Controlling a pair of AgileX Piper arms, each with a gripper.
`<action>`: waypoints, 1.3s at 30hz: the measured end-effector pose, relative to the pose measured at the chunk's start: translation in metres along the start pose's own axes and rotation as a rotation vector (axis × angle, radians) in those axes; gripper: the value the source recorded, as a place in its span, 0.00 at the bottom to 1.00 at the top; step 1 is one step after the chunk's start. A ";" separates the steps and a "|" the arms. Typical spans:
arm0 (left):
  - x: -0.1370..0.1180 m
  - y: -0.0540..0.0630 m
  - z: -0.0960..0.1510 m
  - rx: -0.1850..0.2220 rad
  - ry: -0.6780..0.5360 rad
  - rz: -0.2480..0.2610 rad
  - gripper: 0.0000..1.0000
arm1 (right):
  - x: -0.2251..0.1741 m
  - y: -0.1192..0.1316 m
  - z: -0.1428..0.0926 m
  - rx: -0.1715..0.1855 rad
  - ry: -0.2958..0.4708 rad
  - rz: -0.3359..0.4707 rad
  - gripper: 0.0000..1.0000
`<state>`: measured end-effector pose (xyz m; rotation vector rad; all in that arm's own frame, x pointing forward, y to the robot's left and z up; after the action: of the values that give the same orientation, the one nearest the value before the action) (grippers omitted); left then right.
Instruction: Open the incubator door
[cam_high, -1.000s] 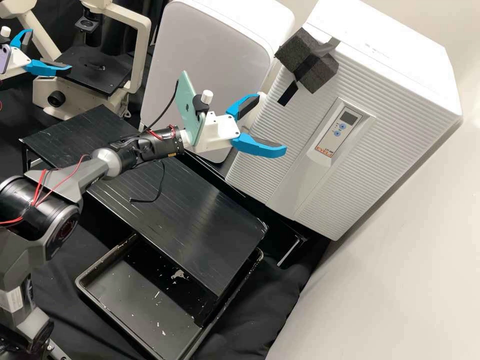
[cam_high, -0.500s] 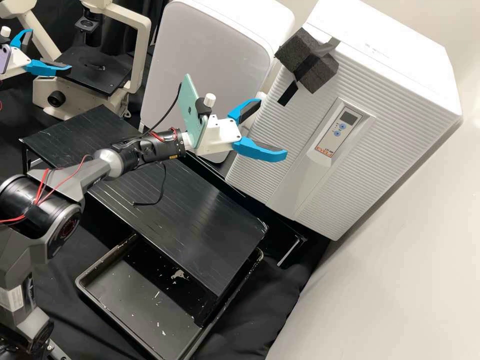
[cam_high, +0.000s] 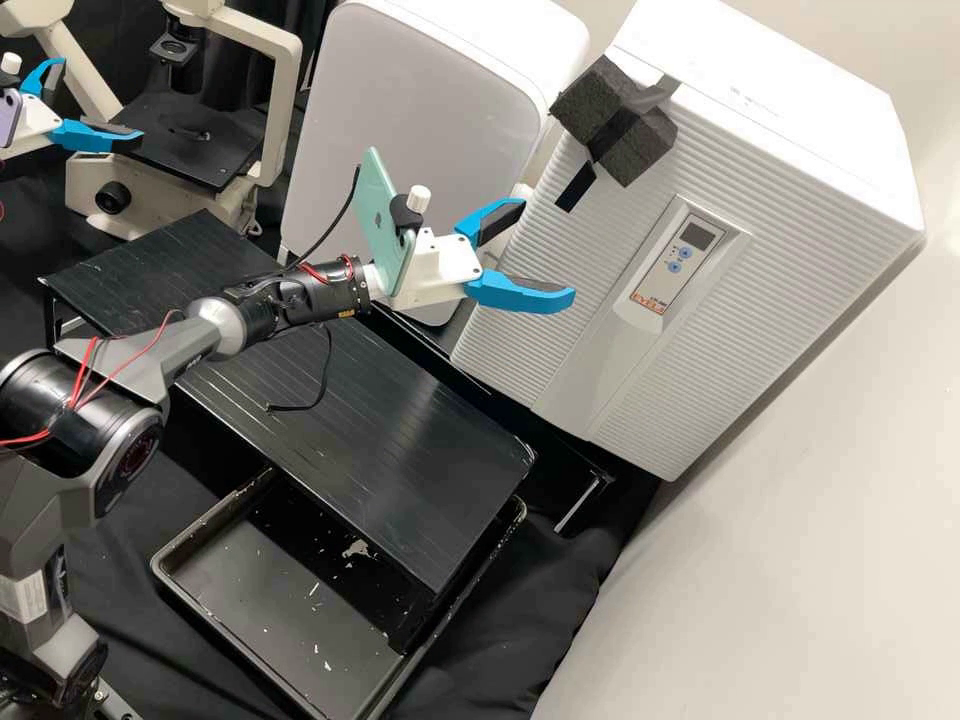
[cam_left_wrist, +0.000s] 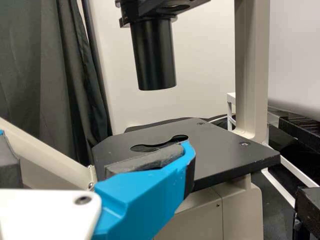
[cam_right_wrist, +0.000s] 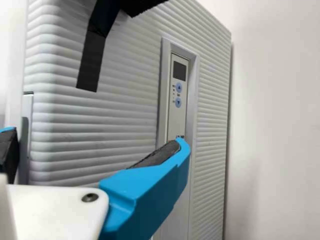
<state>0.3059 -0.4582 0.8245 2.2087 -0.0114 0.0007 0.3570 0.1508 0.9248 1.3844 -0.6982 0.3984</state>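
Observation:
My right gripper (cam_high: 549, 250) stands open in front of the ribbed white incubator door (cam_high: 530, 330), left of its control panel (cam_high: 673, 262). Nothing is between its fingers. In the right wrist view the open right gripper (cam_right_wrist: 97, 140) has one finger over the lower part of the panel (cam_right_wrist: 178, 95) and the other by the door's side edge (cam_right_wrist: 27, 125), where a narrow grey recess shows. Whether they touch the door, I cannot tell. The door looks shut. My left gripper (cam_high: 100, 100) is open and empty beside the microscope; the left wrist view has the left gripper (cam_left_wrist: 97, 150) before the stage (cam_left_wrist: 220, 150).
Black foam (cam_high: 615, 120) with tape is fixed at the incubator's upper corner. A white, grey-fronted appliance (cam_high: 400, 130) stands beside it. The black shelf (cam_high: 370, 430) lies under the right arm, above a dark tray (cam_high: 175, 560). A wall (cam_high: 800, 560) borders the incubator.
The right gripper has shifted slightly to the right in the high view, toward the incubator, then stayed nearly still. The left gripper has kept its place.

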 end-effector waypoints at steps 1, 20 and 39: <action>0.000 0.000 0.000 0.000 0.000 0.000 1.00 | 0.000 0.000 0.000 0.000 0.000 0.000 0.00; 0.000 0.000 0.000 0.000 0.000 0.000 1.00 | -0.018 0.005 0.005 -0.002 0.005 -0.045 0.00; 0.000 0.000 0.000 0.000 0.000 0.000 1.00 | -0.018 0.002 0.003 0.003 0.032 -0.078 0.00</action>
<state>0.3059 -0.4582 0.8245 2.2087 -0.0114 0.0007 0.3422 0.1506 0.9144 1.4004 -0.6160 0.3592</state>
